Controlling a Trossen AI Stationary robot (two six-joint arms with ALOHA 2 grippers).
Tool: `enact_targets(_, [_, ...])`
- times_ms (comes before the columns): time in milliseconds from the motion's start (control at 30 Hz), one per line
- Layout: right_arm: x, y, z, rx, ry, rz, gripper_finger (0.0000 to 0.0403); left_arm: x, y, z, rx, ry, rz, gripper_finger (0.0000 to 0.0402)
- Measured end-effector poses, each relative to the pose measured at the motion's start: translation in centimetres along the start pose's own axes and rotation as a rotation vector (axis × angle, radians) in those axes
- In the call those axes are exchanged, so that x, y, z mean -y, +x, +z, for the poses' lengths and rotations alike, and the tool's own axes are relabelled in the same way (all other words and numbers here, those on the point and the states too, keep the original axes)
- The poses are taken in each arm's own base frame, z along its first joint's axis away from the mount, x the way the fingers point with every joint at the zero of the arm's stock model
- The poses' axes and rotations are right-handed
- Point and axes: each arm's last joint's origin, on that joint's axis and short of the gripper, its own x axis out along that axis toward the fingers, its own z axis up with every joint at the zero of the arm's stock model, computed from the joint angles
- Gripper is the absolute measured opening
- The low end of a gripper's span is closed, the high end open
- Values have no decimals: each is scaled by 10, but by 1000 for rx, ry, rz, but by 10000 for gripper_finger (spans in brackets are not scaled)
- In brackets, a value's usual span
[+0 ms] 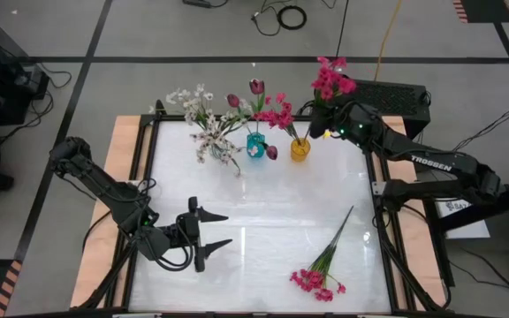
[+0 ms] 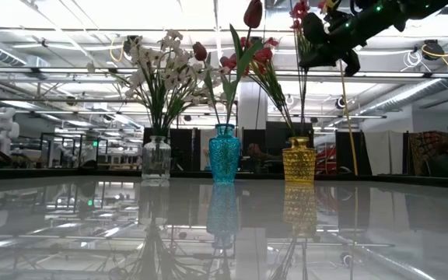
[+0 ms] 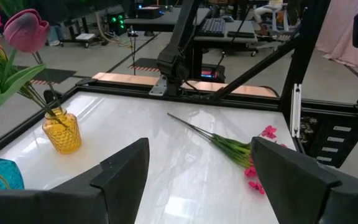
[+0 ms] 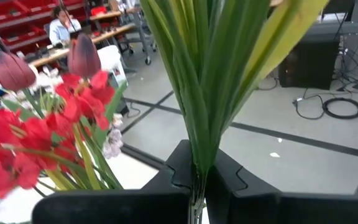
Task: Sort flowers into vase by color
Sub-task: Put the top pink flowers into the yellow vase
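Observation:
My right gripper (image 1: pixel 322 121) hovers at the table's far right, above the yellow vase (image 1: pixel 300 149), shut on a magenta-pink sprig (image 1: pixel 332 81). Three vases stand in a row along the far edge. The clear vase (image 2: pixel 155 159) holds white blossoms (image 1: pixel 203 113). Maroon tulips (image 1: pixel 255 87) stand in the teal vase (image 1: pixel 255 147), and the yellow vase (image 2: pixel 299 161) holds magenta clusters (image 1: pixel 279 113). Another magenta sprig (image 1: pixel 321 268) lies flat on the table near the right front. My left gripper (image 1: pixel 222 230) waits open over the near left part of the table. My right gripper pinches the sprig's bundle of green stems and leaves (image 4: pixel 197 163) between its two fingers (image 4: pixel 166 180), below the blossoms. The sprig stands upright, its blossoms (image 2: pixel 298 9) above the gripper. A thin stem (image 2: pixel 302 97) hangs down to the yellow vase's mouth; whether it is inside, I cannot tell.
The white glossy tabletop (image 1: pixel 263 208) is bare between the vases and the lying sprig. Its frame rails (image 1: pixel 144 177) run along the edges. A black keyboard-like box (image 1: pixel 396 93) sits just beyond the far right corner. People sit far off in the room behind.

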Motion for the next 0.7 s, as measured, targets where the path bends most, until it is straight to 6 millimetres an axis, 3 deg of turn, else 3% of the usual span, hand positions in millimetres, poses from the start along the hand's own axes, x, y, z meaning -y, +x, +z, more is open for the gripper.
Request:
enact_targets(167, [-2, 3, 2, 33, -3, 8, 6, 0, 0, 0, 2, -2, 0, 287])
enact_targets(433, [-6, 30, -17, -30, -69, -17, 6, 0, 0, 1, 5, -6, -1, 287])
enact_targets(700, [-4, 38, -21, -41, -60, -31, 6, 0, 0, 1, 4, -5, 0, 287])
